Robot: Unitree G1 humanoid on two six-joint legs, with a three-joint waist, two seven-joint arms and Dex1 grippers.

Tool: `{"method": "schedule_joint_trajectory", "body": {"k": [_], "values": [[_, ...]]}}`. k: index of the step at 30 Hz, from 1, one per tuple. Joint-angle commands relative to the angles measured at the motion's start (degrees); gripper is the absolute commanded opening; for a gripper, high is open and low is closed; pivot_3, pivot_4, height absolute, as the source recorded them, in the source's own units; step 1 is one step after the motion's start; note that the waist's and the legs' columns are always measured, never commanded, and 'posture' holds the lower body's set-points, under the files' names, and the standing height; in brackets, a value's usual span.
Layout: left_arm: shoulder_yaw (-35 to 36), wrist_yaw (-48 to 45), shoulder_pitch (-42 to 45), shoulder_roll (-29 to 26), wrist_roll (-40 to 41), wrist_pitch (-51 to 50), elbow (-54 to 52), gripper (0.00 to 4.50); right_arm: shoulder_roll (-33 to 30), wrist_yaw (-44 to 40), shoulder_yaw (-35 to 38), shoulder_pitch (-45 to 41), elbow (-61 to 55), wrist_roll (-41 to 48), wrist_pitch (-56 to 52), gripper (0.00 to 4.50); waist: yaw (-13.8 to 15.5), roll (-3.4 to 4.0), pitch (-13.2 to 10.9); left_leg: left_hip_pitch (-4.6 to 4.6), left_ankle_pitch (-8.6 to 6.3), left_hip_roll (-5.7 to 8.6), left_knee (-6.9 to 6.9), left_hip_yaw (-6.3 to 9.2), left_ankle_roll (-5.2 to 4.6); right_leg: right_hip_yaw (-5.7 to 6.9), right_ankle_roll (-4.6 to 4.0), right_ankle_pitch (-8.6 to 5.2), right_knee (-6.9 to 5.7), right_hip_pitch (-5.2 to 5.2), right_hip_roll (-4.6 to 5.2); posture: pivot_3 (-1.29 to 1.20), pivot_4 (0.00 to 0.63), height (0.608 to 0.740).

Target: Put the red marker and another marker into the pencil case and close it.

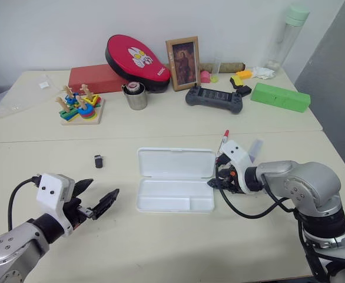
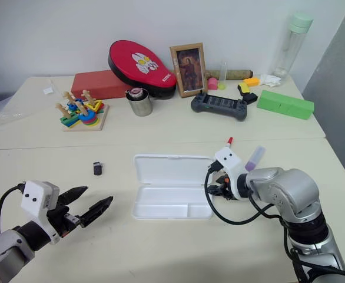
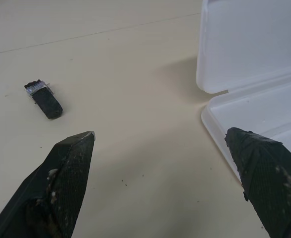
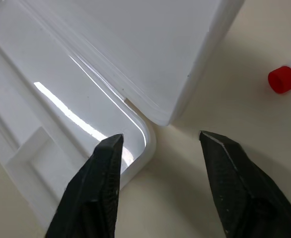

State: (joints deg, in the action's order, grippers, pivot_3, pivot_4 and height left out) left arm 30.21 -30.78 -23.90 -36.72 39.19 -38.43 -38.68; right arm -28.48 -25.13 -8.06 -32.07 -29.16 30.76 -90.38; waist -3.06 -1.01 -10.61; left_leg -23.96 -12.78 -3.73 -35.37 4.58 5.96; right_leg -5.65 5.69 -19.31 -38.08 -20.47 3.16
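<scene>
Left eye view, nearest part: left pincer (image 1: 96, 197) low over the worktop (image 1: 161, 253) at the near left, arm coming in from the bottom corner, aimed forward and toward the middle, slightly downward. Fingers spread wide, holding nothing, touching nothing. Just beyond it, small black object (image 1: 98, 160) lying alone on the worktop.

Right arm bent in from the right edge, wrist turned inward, right pincer (image 4: 158, 141) tilted down at the right side of the open pencil case (image 1: 175, 180), by the hinge. Fingers apart, empty; in the right wrist view one fingertip above the corner of the tray, the other above the bare worktop beside it. Contact with the rim: cannot tell.

Pencil case: flat, white, rounded corners, lying open in the middle of the worktop, lid folded back flat on the far side, tray on the near side with a small divider, no marker inside.

Red marker (image 1: 225, 138) just behind the right wrist, mostly hidden, red tip sticking up; red cap end also visible in the right wrist view on the worktop near the lid corner. Lilac marker (image 2: 254, 158) just right of the wrist, partly hidden.

Farther back: stacking toy (image 1: 80, 106), metal cup (image 1: 136, 96), black game controller (image 1: 214, 98), green box (image 1: 280, 96), framed picture (image 1: 183, 62), red pouch (image 1: 137, 62), red box (image 1: 96, 78), bottle (image 1: 287, 38) by the wall.
</scene>
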Motion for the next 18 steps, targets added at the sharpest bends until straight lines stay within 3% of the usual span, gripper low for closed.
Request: {"method": "schedule_joint_trajectory", "body": {"k": [1,10,18], "values": [[0.2,-0.4,0.0,-0.4,-0.1,0.4,-0.7,4.50,-1.7,-1.7,1.4,-0.2,-2.1,1.6,0.9,3.18,0.0,0.00,0.0,0.00,0.00,0.00,0.00,0.00,0.00,0.00,0.00,0.00,0.00,0.00,0.00,0.00,0.150,0.740],[0.4,-0.7,-0.2,-0.4,0.0,0.4,-0.5,4.50,-8.6,-8.4,6.7,0.6,-2.7,6.2,2.3,3.18,0.2,-0.01,0.0,0.00,0.00,0.00,-0.01,0.00,0.00,0.00,0.00,0.00,0.02,0.03,0.00,0.00,0.150,0.740],[0.7,-1.0,0.4,-0.2,1.6,-0.2,-0.7,4.50,-14.9,-14.4,8.6,6.6,-4.5,8.5,11.9,3.18,0.5,-0.04,0.0,0.00,0.00,0.00,-0.01,0.00,0.00,0.01,0.00,0.00,0.05,0.06,0.00,0.00,0.150,0.740]]}}
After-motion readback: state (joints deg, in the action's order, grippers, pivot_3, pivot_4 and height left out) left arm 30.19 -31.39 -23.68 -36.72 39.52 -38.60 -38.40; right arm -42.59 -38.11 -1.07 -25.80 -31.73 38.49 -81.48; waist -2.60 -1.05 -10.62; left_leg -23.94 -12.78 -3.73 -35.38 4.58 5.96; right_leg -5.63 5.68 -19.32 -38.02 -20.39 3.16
